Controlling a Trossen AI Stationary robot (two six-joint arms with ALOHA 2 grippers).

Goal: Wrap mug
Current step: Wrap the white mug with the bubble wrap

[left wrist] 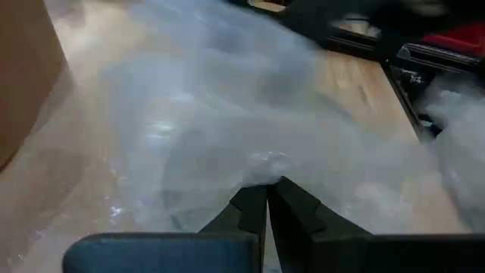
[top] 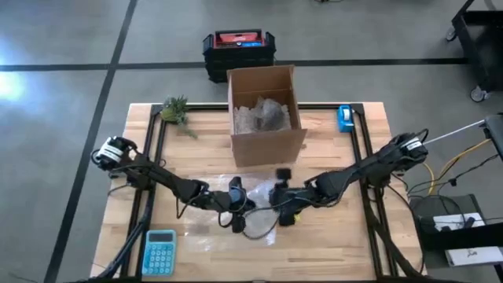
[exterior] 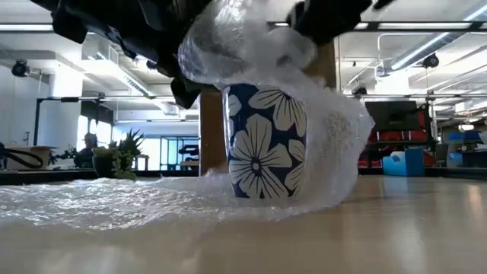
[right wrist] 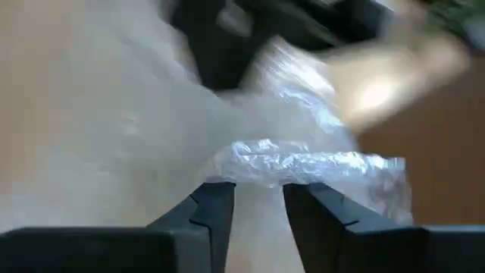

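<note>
A sheet of wrap (exterior: pixel 91 199) lies over the table (top: pixel 330 244), one end drawn up over the mug (exterior: pixel 266 144) standing at mid-table to cover it. The left gripper (left wrist: pixel 267 199), fingers pressed together, pinches the wrap; the right gripper (right wrist: pixel 258 199), fingers spread, sits by a bunched edge. Behind stand a box (top: pixel 266 118) and a plant (top: pixel 176 112).

A glossy glazed mug (exterior: pixel 266 144) is covered by clear, crinkled plastic bubble wrap (exterior: pixel 319 144); the table (top: pixel 330 244) is of pale smooth wood.
</note>
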